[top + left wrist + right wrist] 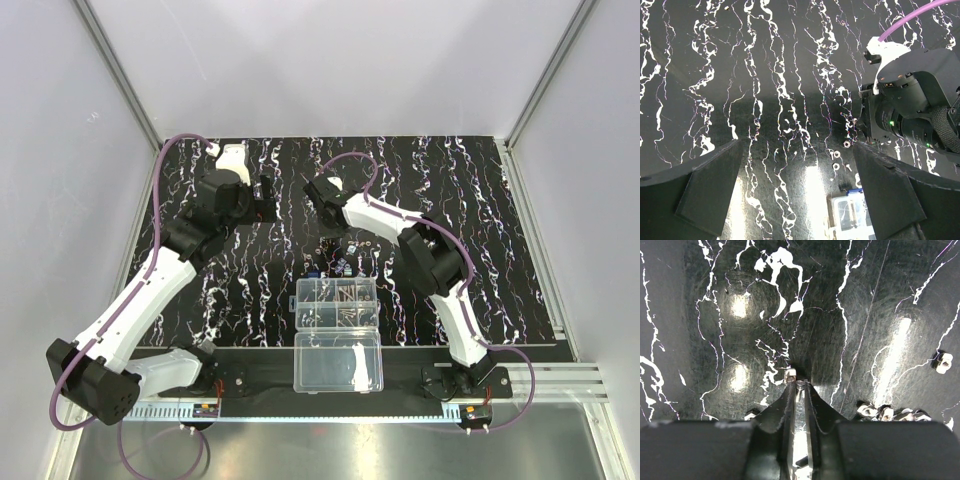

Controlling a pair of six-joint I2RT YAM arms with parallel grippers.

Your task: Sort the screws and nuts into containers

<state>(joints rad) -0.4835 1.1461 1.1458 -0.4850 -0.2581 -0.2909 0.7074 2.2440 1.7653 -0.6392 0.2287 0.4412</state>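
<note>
On the black white-streaked mat (520, 250), the right gripper (798, 385) is pinching 1 tiny screw (800, 384); the left gripper (796, 150) is hovering wide open.

Two arms (150, 290), each carrying one tool: the left tool (797, 145) and the right tool (798, 383). One clear organizer box (337, 303), with one undivided lid half (338, 362) at its 6 o'clock. Its containers (318, 292) are too faintly divided to count, and the screws (348, 312) inside are too crowded to count. In the right wrist view the nuts (943, 362) number at least six: one at 3 o'clock, one nut (790, 373) at the tool tips, three or four bunched at 5 o'clock, one half-hidden at 7 o'clock. The left wrist view shows three loose nuts at 4 o'clock and one small blue piece (854, 190). One black mat (250, 290); two purple cables (165, 165).
</note>
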